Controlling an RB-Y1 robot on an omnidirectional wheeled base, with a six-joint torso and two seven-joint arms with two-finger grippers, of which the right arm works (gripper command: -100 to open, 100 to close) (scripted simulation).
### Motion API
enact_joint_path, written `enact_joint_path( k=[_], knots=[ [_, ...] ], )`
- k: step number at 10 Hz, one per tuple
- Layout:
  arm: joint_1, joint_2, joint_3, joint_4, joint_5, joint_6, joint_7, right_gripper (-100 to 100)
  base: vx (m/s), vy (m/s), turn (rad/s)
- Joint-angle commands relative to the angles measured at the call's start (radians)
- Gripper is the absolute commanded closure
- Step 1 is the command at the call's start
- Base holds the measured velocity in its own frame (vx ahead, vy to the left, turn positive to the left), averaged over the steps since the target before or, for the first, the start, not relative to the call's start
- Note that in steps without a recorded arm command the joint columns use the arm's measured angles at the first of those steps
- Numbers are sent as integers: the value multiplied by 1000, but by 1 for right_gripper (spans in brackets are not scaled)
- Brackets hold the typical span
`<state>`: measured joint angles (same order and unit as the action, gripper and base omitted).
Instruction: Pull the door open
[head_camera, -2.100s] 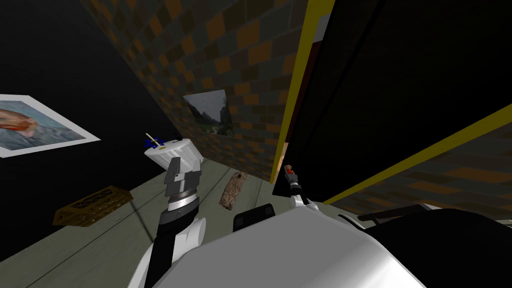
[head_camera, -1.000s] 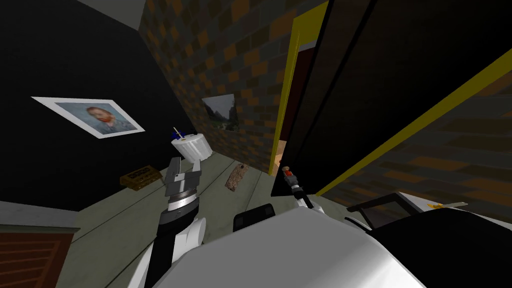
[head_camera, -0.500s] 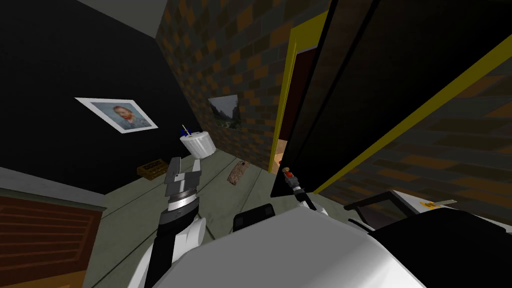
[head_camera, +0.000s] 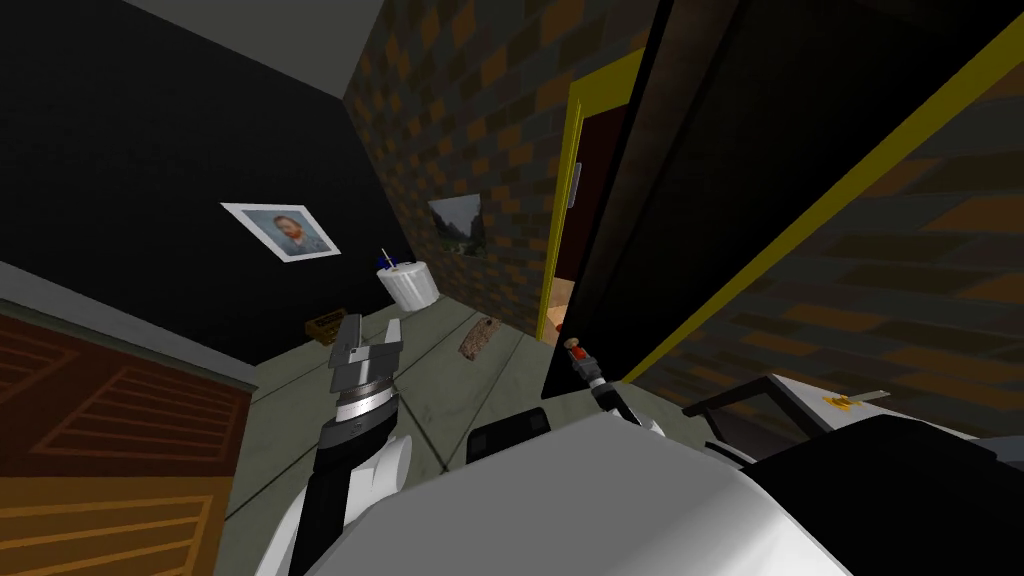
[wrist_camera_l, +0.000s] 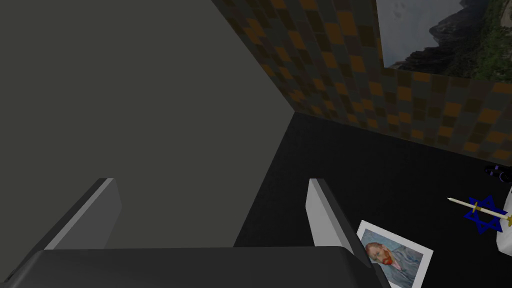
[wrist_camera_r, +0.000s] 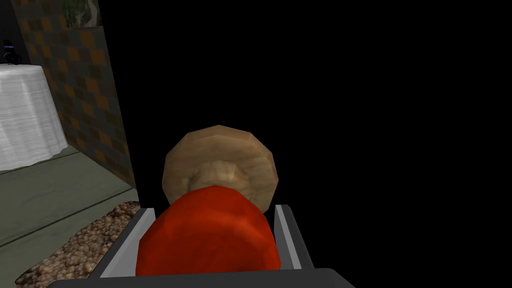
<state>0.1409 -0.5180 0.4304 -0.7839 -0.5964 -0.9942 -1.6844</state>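
Because the door (head_camera: 700, 200) opens toward me, my right claw (wrist_camera_r: 212, 210) clamps its red knob (wrist_camera_r: 205, 245) while my left claw (head_camera: 371, 327) hangs wide.

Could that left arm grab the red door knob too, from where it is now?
Probably not. The right claw is shut on the red knob, gripping both its sides, so little is left to grab. The left claw hangs open above the floor, off to the side of the door.
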Motion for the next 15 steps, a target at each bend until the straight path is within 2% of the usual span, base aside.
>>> enact_joint_path(
  k=[1, 4, 5, 9, 10, 15],
  knots=[
    [5, -12, 14, 6, 7, -21, -16, 100, -140, -43, 127],
    [14, -33, 41, 19, 19, -60, -45, 100, -237, -64, 131],
    [19, -45, 55, 25, 25, -81, -61, 100, -219, -55, 159],
    [31, -72, 88, 40, 40, -128, -96, 100, -213, -62, 99],
    [32, -67, 84, 34, 38, -114, -88, 100, -90, -37, 25],
    [39, -81, 109, 68, 48, -167, -117, 100, -201, -60, 163]
  ],
)
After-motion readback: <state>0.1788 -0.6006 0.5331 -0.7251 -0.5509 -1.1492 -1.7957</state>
